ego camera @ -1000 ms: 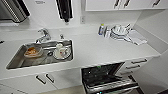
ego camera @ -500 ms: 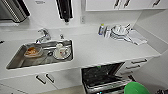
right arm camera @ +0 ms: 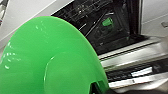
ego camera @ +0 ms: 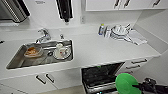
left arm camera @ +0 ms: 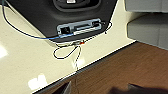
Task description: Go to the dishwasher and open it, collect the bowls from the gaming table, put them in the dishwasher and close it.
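Observation:
The dishwasher [ego camera: 100,75] stands open under the white counter, its dark inside and wire racks showing. My right gripper [ego camera: 137,86] is low at the right, shut on the rim of a bright green bowl [ego camera: 126,83] held just in front of the opening. In the right wrist view the green bowl [right arm camera: 47,60] looms large before the dishwasher [right arm camera: 100,15], and a small green item [right arm camera: 107,22] sits on a rack inside. The left wrist view looks down at a pale floor, a brown floor and my own base. The gaming table is out of view.
A steel sink [ego camera: 15,61] holds an orange bowl [ego camera: 32,51] and white dishes [ego camera: 61,51] beside a faucet [ego camera: 43,35]. More dishes [ego camera: 120,31] stand at the counter's back right. White drawers [ego camera: 136,63] flank the dishwasher on the right.
The green bowl has come up into the head view at the lower right, closer to the dishwasher opening. The counter and sink have not shifted.

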